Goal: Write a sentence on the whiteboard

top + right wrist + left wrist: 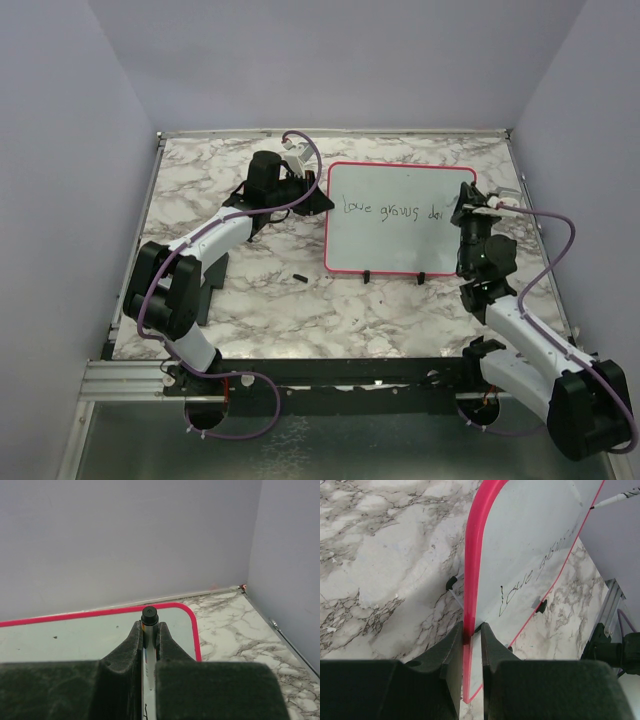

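We judge the whiteboard (395,245) to be light, thin and stiff. Its slick face would probably skate on the marble tabletop (230,300) under a pen's push. The place to take hold is the red-pink frame at an edge, never the writing face.

The board stands tilted back at centre right of the overhead view, with its black clips (370,276) on the lower edge. The left pincer (471,630) is almost closed, one finger on either side of the frame at the board's left edge, pinning it. The right pincer (149,632) is clamped fully on a marker (149,615) and hangs over the board's right end, just beside the last letters. The sentence (390,210) reads about "Love grows dai" across the board's middle, so we judge the final word unfinished.
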Controlling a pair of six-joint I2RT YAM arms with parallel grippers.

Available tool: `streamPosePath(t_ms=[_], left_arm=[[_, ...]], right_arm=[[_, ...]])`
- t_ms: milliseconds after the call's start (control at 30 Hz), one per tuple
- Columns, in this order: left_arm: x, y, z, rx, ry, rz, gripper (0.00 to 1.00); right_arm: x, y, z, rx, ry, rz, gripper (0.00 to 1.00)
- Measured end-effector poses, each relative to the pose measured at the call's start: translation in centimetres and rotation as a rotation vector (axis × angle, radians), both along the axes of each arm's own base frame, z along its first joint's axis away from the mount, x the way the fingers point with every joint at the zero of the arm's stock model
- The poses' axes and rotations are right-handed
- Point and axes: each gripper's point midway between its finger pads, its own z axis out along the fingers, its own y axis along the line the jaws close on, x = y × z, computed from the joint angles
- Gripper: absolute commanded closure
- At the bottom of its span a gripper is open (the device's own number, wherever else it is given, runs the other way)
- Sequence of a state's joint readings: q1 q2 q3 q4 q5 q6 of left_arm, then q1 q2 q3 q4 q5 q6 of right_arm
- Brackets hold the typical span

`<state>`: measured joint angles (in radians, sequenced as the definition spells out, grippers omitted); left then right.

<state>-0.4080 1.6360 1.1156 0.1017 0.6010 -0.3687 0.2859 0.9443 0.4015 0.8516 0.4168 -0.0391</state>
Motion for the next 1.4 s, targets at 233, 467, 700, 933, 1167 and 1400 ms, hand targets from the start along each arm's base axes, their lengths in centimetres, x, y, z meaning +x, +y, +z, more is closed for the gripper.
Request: streamPosePath(t_ms=[233,467,700,933,1167,1400], left_arm=[[0.0,0.0,0.0,0.0,0.0,0.0,1.0],[0.0,0.0,0.0,0.0,0.0,0.0,1.0],[0.0,0.0,0.0,0.0,0.0,0.0,1.0],[0.0,0.0,0.0,0.0,0.0,0.0,1.0],[0.0,0.0,0.0,0.0,0.0,0.0,1.0],[0.0,0.0,0.0,0.0,0.0,0.0,1.0]], right_arm=[[-0.7,-0.1,-1.7,0.007,0.037,0.005,0.99],[-0.8,-0.1,-2.2,0.008,0.05,0.006,0.99],[-0.8,-0.1,-2.1,0.009,0.047,0.006,0.99],[-0.5,0.0,-0.6,0.015,0.017,0.01,0.99],[0.0,0.2,-0.4,0.005,0.017,0.011,0.99],[0.2,0.2,-0.4,-0.006,0.015,0.007,0.99]])
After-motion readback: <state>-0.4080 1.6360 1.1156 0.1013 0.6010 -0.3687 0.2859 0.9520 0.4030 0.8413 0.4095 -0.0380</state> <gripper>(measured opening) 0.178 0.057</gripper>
